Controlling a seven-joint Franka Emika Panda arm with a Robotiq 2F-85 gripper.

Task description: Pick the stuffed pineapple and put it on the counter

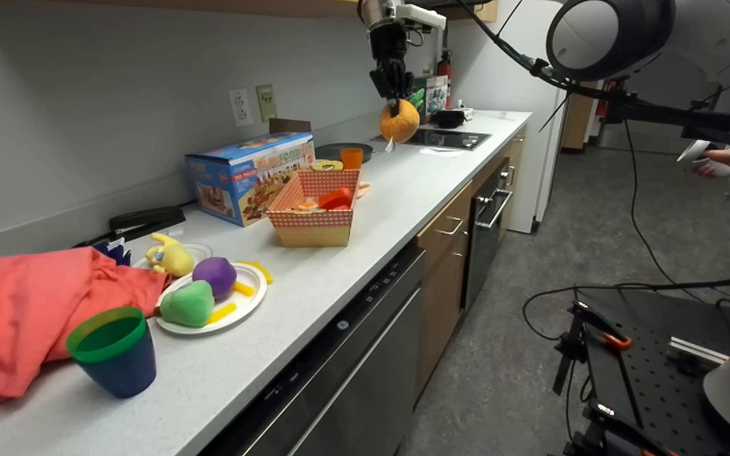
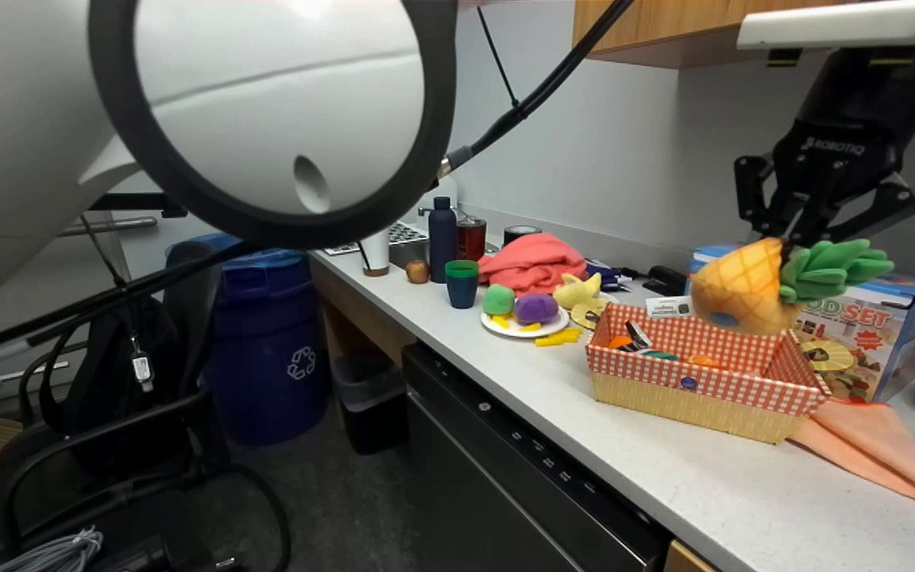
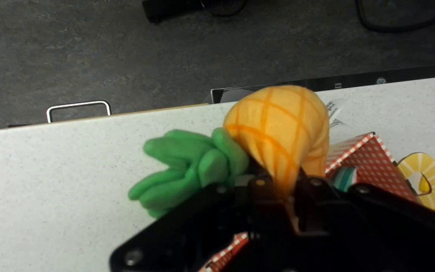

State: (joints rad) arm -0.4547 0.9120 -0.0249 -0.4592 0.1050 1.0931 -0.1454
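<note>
The stuffed pineapple, an orange-yellow plush with a green leafy tuft, shows in both exterior views (image 1: pixel 405 125) (image 2: pixel 735 290) and in the wrist view (image 3: pixel 281 121). My gripper (image 1: pixel 394 103) (image 2: pixel 788 242) (image 3: pixel 278 185) is shut on it, pinching a fold of its cloth near the tuft. The pineapple hangs tilted on its side, tuft to the right in an exterior view. It is in the air above the pale counter (image 1: pixel 314 285) (image 2: pixel 847 516) (image 3: pixel 51 181), close to the checkered basket. The fingertips are partly hidden in the plush.
The red-checkered basket (image 1: pixel 311 219) (image 2: pixel 688 397) (image 3: pixel 380 166) holds several toy pieces. A play food box (image 1: pixel 216 190) stands behind it by the wall. A peach cloth (image 2: pixel 870 457) lies beside it. A plate (image 1: pixel 252 307) with toy fruits, a cup (image 1: pixel 118 361) and a coral cloth (image 1: pixel 42 297) stand farther along.
</note>
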